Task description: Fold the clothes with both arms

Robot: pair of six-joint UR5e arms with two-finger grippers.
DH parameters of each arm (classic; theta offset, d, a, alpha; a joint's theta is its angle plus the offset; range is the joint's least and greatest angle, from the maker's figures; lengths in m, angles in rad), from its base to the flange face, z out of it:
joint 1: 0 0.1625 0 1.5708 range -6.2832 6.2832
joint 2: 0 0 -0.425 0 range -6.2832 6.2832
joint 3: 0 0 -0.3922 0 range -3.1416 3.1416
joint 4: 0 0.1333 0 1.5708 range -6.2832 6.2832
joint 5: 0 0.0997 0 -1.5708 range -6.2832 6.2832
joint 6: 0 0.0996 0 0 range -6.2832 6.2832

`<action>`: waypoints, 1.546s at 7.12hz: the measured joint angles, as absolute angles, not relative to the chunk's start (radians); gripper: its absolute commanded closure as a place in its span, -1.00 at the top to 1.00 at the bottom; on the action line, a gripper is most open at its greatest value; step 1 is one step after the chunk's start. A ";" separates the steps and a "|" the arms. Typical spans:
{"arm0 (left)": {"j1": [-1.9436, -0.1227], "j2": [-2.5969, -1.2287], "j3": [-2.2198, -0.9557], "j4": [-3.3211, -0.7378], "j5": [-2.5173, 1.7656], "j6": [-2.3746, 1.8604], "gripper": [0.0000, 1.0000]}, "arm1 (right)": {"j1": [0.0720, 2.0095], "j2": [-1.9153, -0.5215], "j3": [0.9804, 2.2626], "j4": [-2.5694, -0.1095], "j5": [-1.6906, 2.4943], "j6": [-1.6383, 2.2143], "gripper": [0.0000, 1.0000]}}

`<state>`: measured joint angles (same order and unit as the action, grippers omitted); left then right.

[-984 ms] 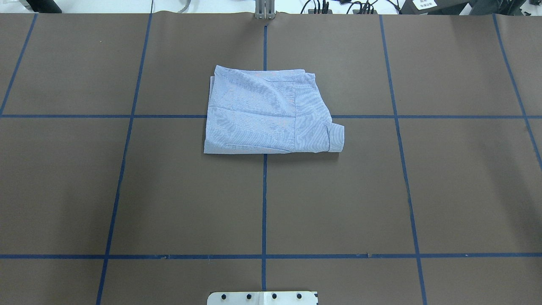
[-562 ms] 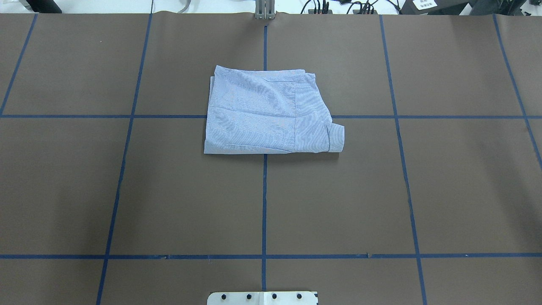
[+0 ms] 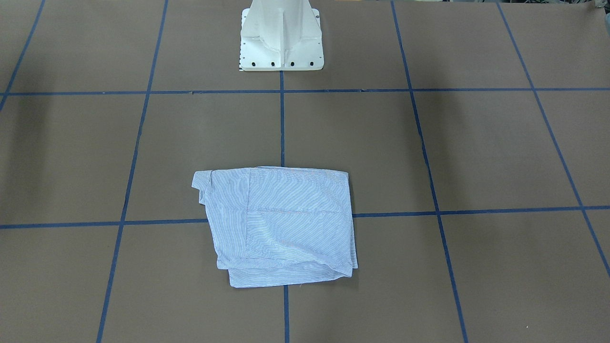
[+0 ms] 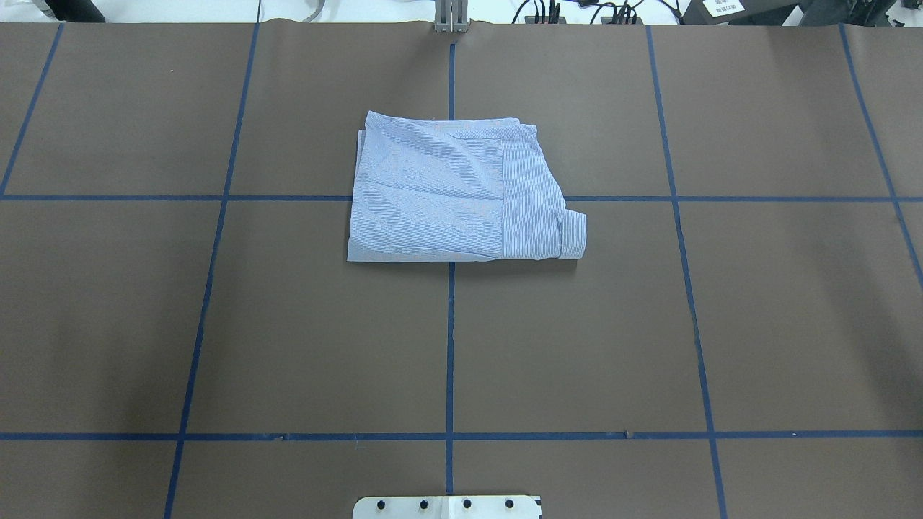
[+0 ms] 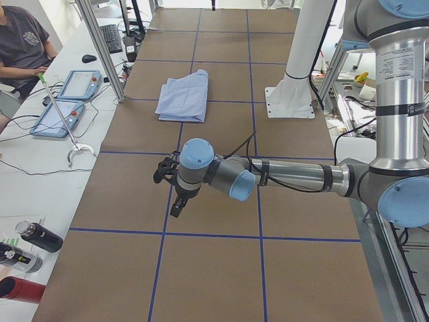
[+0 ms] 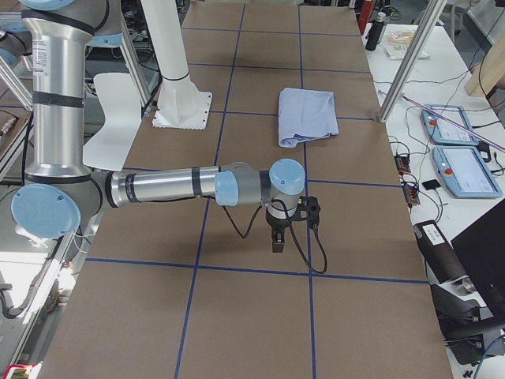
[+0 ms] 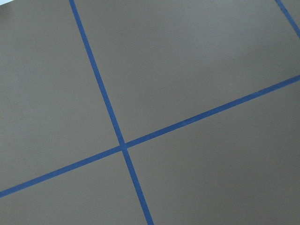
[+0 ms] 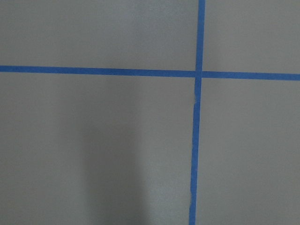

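**Shirt folded at mid-worktop, both arms out at the ends**

We found the striped shirt (image 4: 461, 191) lying as a flat, roughly square packet on the brown paper worktop (image 4: 721, 324), across the centre tape line and well apart from the white pedestal (image 3: 281, 38), its longer side running left to right. A sleeve cuff (image 4: 573, 234) stuck out at its near right corner. The left pincer (image 5: 175, 209) and right pincer (image 6: 278, 245) each hung over bare worktop toward its own end, so the shirt lay inward from both. Neither looked clearly nearer, though the cuff was on the right arm's side. Only side views showed them, so we could not tell whether either was spread or pressed together. The cloth looked thin, soft and layered, with uneven edges.
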<state>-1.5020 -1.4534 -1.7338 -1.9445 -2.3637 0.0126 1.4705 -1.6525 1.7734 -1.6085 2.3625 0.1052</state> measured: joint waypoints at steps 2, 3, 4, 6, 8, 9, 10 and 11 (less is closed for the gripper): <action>-1.504 -1.447 -1.734 -1.940 -2.425 0.010 0.99 | 1.472 -1.658 1.775 -1.608 2.386 0.104 1.00; -1.505 -1.443 -1.731 -1.938 -2.432 -0.005 0.99 | 1.473 -1.660 1.780 -1.607 2.394 0.105 1.00; -1.506 -1.441 -1.731 -1.939 -2.429 -0.069 0.99 | 1.474 -1.662 1.783 -1.607 2.396 0.106 1.00; -1.507 -1.440 -1.753 -1.944 -2.389 -0.186 0.99 | 1.475 -1.662 1.787 -1.606 2.393 0.104 1.00; -1.508 -1.440 -1.766 -1.947 -2.365 -0.213 0.99 | 1.475 -1.655 1.788 -1.605 2.386 0.097 1.00; -1.508 -1.440 -1.769 -1.948 -2.366 -0.216 0.99 | 1.475 -1.653 1.789 -1.605 2.385 0.096 1.00; -1.508 -1.442 -1.771 -1.948 -2.367 -0.218 0.99 | 1.475 -1.653 1.789 -1.605 2.385 0.095 1.00; -1.507 -1.443 -1.775 -1.947 -2.367 -0.219 0.99 | 1.475 -1.652 1.789 -1.605 2.385 0.095 1.00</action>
